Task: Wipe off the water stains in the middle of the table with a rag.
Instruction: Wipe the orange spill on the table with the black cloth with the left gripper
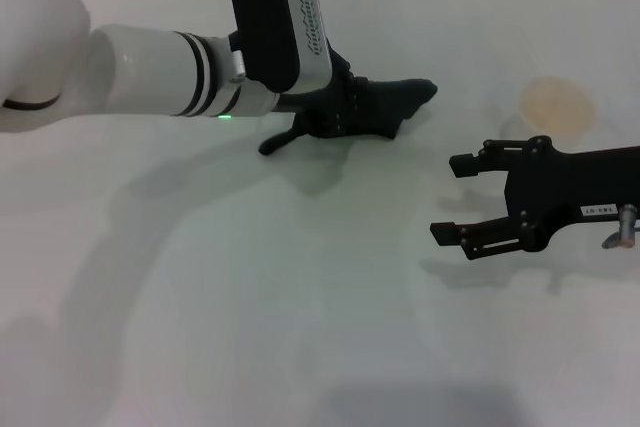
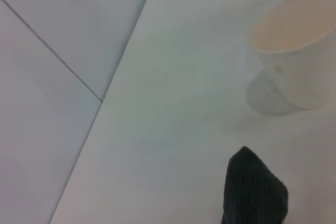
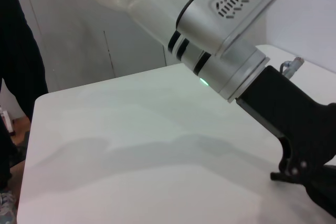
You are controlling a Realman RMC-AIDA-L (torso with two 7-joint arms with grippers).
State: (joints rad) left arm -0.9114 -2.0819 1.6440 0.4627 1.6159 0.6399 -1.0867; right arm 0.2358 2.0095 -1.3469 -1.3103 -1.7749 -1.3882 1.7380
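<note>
One dark rag (image 1: pixel 385 105) is seen in the upper middle of the head view, held up off the white desk (image 1: pixel 300 327) with its pointed corner toward the right of the frame; its left part is covered by the left claw (image 1: pixel 335 107). The claw grips the cloth, but how far its fingers are closed cannot be told. In the left wrist view only the rag's corner (image 2: pixel 254 192) is shown, at the lower right, with a pale cup (image 2: pixel 296 51) well apart at the upper right. No clear orange-brown blot is made out on the desk; only a faint trace right of centre in the head view may be judged to be the water stains. The pale orange disc at the upper right of the head view is the cup (image 1: pixel 557 107), not the stain.

For the wipe to be done well, the rag should probably be laid flat under steady downward pressure and dragged across the stained middle, with the cup avoided. The right claw (image 1: pixel 462 197) is held wide open and empty at the right of the frame, near the cup.
</note>
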